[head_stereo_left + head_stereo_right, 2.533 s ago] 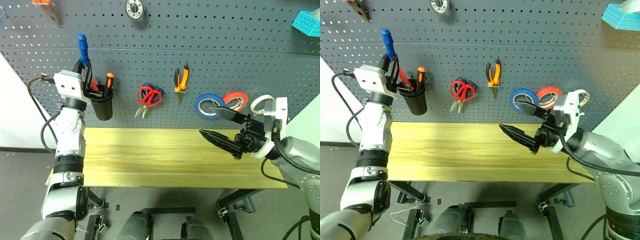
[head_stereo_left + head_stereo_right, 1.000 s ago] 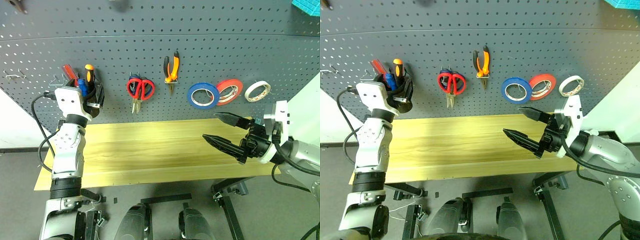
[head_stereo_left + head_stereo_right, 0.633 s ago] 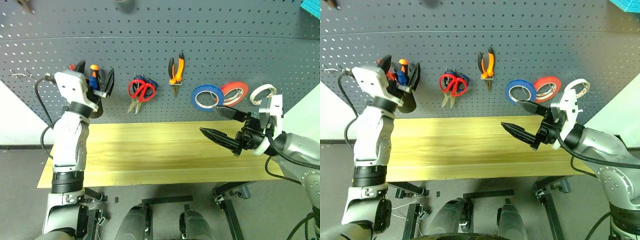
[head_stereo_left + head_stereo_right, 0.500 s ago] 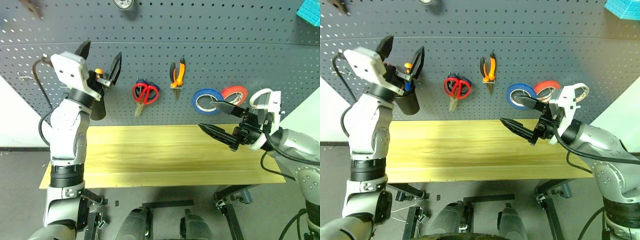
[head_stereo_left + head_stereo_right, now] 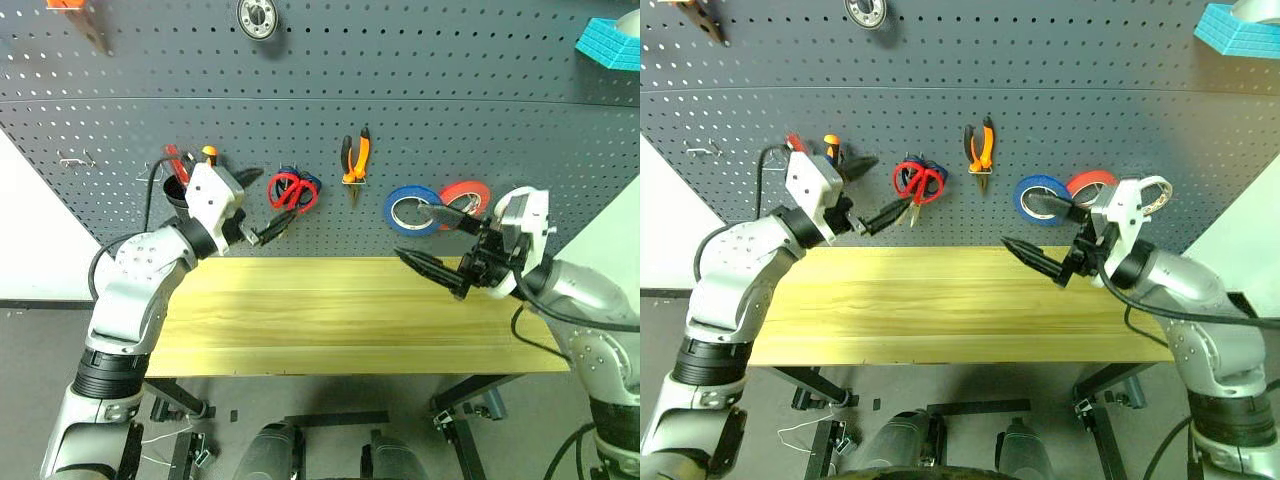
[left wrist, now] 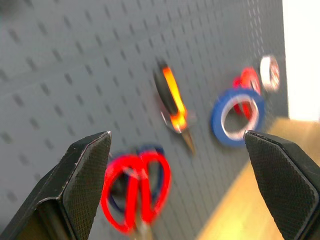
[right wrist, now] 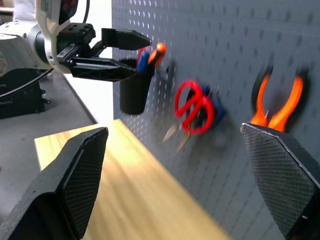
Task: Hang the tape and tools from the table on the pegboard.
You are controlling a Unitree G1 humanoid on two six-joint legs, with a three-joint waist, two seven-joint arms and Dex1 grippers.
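Observation:
On the dark grey pegboard point(image 5: 500, 120) hang the red-handled scissors point(image 5: 290, 190), the orange-and-black pliers point(image 5: 357, 160) and the blue tape point(image 5: 412, 210). A black cup point(image 7: 132, 92) on the board holds screwdrivers, one of them with a blue handle point(image 7: 142, 60). My left gripper point(image 5: 260, 205) is open and empty, level in front of the board between the cup and the scissors. Over the right part of the wooden table point(image 5: 330, 320), my right gripper point(image 5: 418, 235) is open and empty too, just below the blue tape and pointing left.
A red-orange tape roll point(image 5: 468, 195) and a white roll point(image 5: 515, 205) hang right of the blue tape. A round metal part point(image 5: 257, 15) hangs high on the board, a turquoise object point(image 5: 610, 40) sits at the top right, and bare hooks point(image 5: 70, 158) are at the left.
My left gripper has swung right and down from in front of the cup toward the scissors, still open. The right gripper has shifted slightly. The camera view has moved.

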